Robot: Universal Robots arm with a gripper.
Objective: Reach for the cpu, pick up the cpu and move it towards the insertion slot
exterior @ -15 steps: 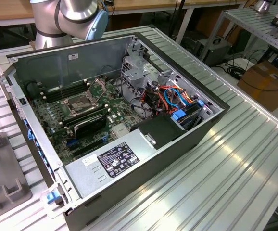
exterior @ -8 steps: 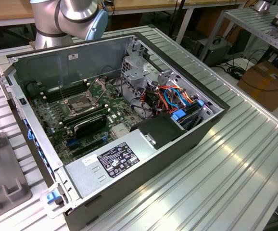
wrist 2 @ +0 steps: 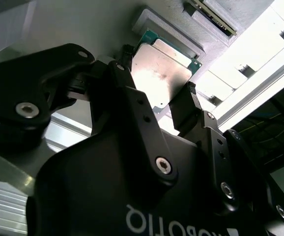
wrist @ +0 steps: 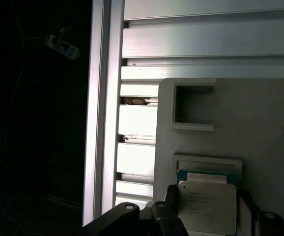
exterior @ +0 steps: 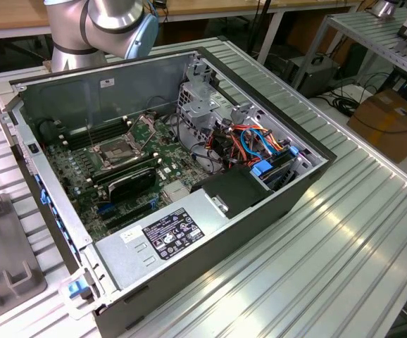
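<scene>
Claw (wrist 2: pixel 158 72) straddles the cpu (wrist 2: pixel 165 73) in both wrist views. The cpu lies flat in a grey holder (wrist 2: pixel 169 29) on the surface (wrist: pixel 206 44). Clamping contact cannot be determined. The slot (exterior: pixel 119 151) sits inside the case (exterior: pixel 274 204).

- My table (exterior: pixel 344 232) is ribbed metal, bright with glare.
- Wooden bench (exterior: pixel 210 7) far behind.
- Cardboard box (exterior: pixel 393 123) at the exterior view's right, black cables (exterior: pixel 344 105) near it.

Glare washes the cpu (wrist 2: pixel 162 73) and table rails (wrist 2: pixel 260 64); surroundings fall dark.
</scene>
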